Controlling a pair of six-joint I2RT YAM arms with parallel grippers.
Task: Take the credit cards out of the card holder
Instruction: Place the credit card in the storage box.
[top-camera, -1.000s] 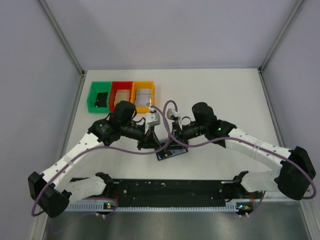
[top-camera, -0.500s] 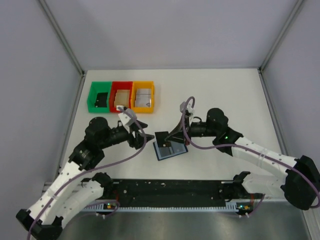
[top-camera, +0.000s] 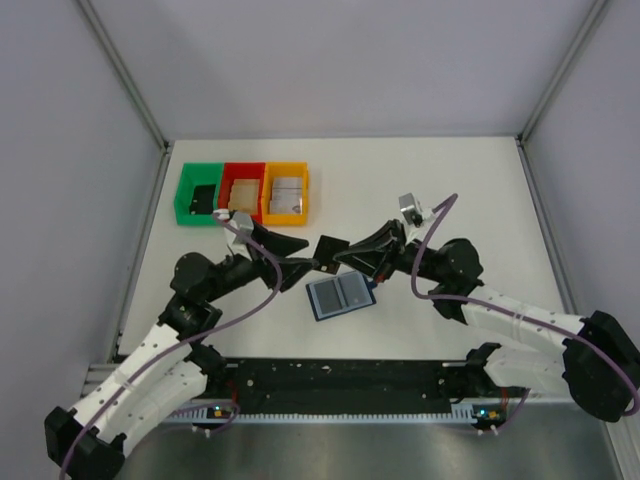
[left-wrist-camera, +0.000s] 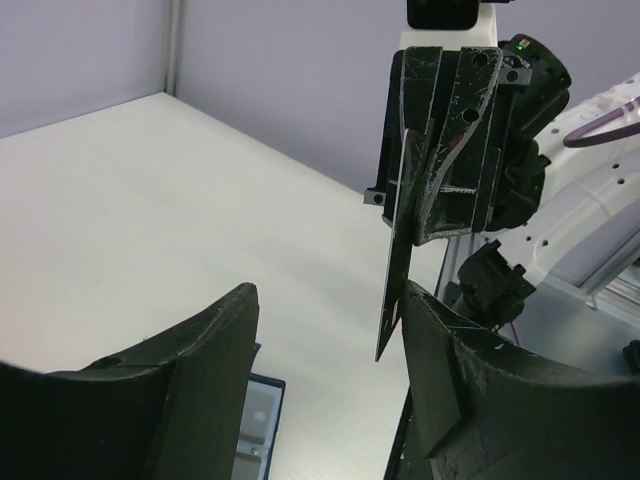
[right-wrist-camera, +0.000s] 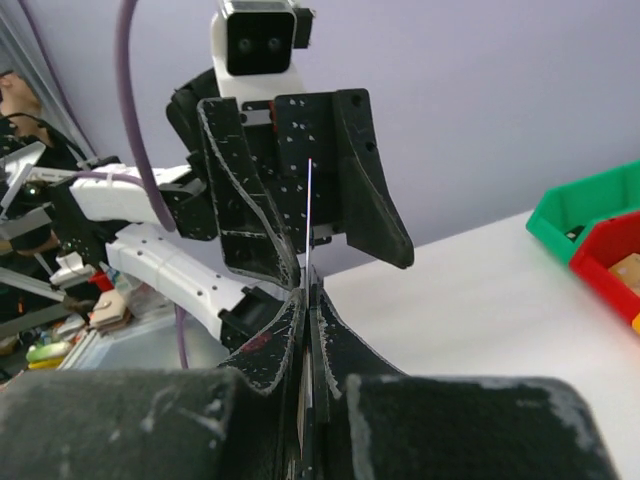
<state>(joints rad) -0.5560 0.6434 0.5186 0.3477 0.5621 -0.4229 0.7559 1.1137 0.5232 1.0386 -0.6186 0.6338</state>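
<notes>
Pale grey walls close in a white bench (top-camera: 450, 190), with a green bin (top-camera: 198, 195), a red bin (top-camera: 241, 190) and an orange bin (top-camera: 286, 192) set toward its far left corner. The card holder (top-camera: 340, 296) lies open mid-bench, nearer the near edge. Above it the right tool (top-camera: 342, 256) pinches a credit card (top-camera: 327, 250). The left tool (top-camera: 303, 252) is spread wide, and the card sits off-centre between its fingers (left-wrist-camera: 200, 350). For a clean handover, the left tool should centre on the card and close firmly before the right lets go.

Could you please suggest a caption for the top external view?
The right hand holds a credit card beside the open left hand, the card holder lying open nearby.
</notes>
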